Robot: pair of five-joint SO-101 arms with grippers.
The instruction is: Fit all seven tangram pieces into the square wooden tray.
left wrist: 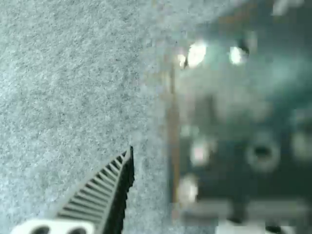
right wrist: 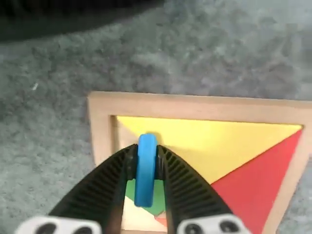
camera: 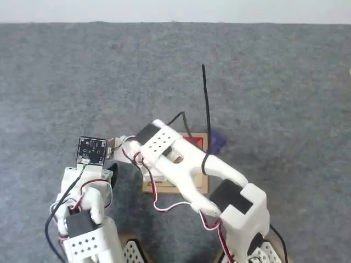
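While the right gripper [right wrist: 146, 149] clamps a blue piece [right wrist: 146, 180] over the tray [right wrist: 100, 127], grey fabric [camera: 274, 82] covers the table.

Two white robot arms: one left arm [camera: 88, 230] and one right arm [camera: 186, 164]. One square wooden tray [right wrist: 100, 131]. Six tangram pieces can be counted, one of each colour: one yellow piece [right wrist: 209, 146], one red piece [right wrist: 253, 180], one green piece [right wrist: 155, 208], one orange piece, one blue piece [right wrist: 146, 168] and one purple piece [camera: 218, 141]. Four of the six lie inside the tray, one is pinched between the two ridged black fingers [right wrist: 92, 195] of the right gripper [right wrist: 146, 147], and one lies outside the tray. Thin black cables [camera: 207, 104]. One dark circuit board [camera: 91, 150]. One grey carpet [camera: 285, 82] under everything
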